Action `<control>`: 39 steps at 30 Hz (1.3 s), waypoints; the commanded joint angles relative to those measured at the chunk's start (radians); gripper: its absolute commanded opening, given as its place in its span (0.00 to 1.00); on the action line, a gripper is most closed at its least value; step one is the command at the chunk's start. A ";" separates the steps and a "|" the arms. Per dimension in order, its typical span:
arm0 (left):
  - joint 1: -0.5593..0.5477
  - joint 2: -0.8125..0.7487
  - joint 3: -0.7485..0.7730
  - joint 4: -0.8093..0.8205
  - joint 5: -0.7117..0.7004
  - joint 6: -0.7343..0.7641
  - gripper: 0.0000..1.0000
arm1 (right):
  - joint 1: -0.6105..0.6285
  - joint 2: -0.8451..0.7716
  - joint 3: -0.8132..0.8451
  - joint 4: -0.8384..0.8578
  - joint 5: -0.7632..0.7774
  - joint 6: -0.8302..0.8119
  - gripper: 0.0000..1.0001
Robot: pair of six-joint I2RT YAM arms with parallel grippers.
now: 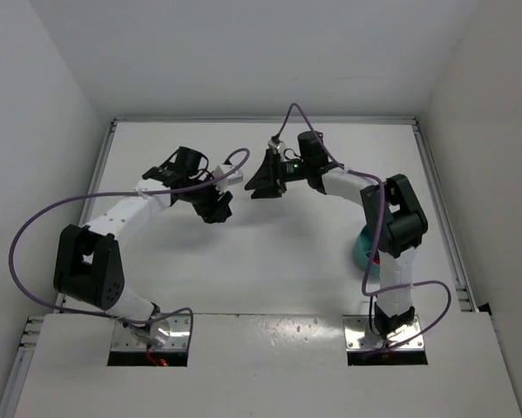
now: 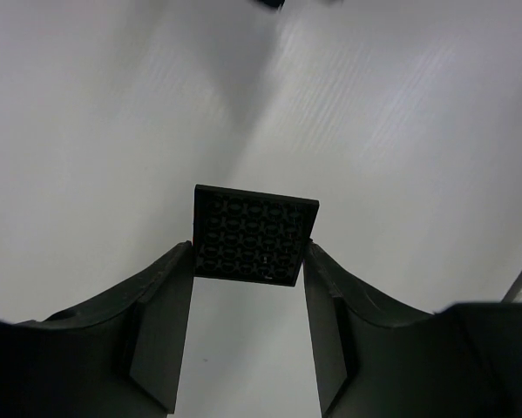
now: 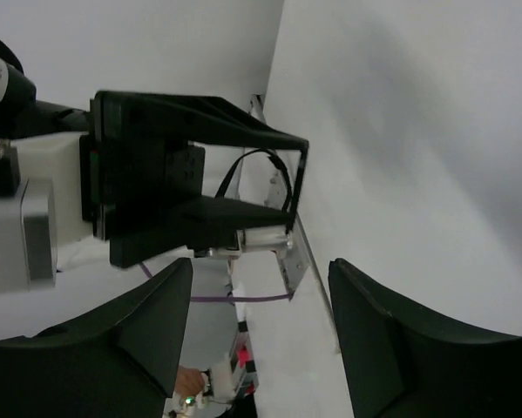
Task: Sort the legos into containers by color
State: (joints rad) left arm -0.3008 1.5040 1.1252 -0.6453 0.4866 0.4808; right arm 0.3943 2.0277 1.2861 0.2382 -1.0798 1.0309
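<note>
White table [image 1: 269,261] below, white walls [image 1: 243,52] all round, and a black lego plate [image 2: 254,231] is up in my left claw [image 2: 249,252]!

Square and flat, that plate is pinched by two opposite edges between my left fingers [image 2: 160,313]. Its patterned face is turned to the wrist camera, and it is held off the surface with its shadow falling on the white beneath. My right claw [image 3: 261,266] points at it, spread wide with nothing between the fingers, and from there the plate shows edge-on. From above, both claws hang over the far middle of the table, tip toward tip, near each other but apart. Over on the right sits the teal bowl [image 1: 358,248], well apart from the plate and mostly hidden behind my right arm. What lies in its compartments I cannot tell.
</note>
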 commanded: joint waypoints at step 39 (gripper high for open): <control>-0.083 -0.136 0.096 0.026 0.041 -0.179 0.93 | 0.029 -0.075 0.271 -0.767 0.170 -0.760 0.00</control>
State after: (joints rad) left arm -0.4198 1.4525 1.1980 -0.6411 0.4976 0.3206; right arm 0.4770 2.0266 1.3705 -0.0826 -1.0153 0.7429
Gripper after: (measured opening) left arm 0.803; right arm 0.023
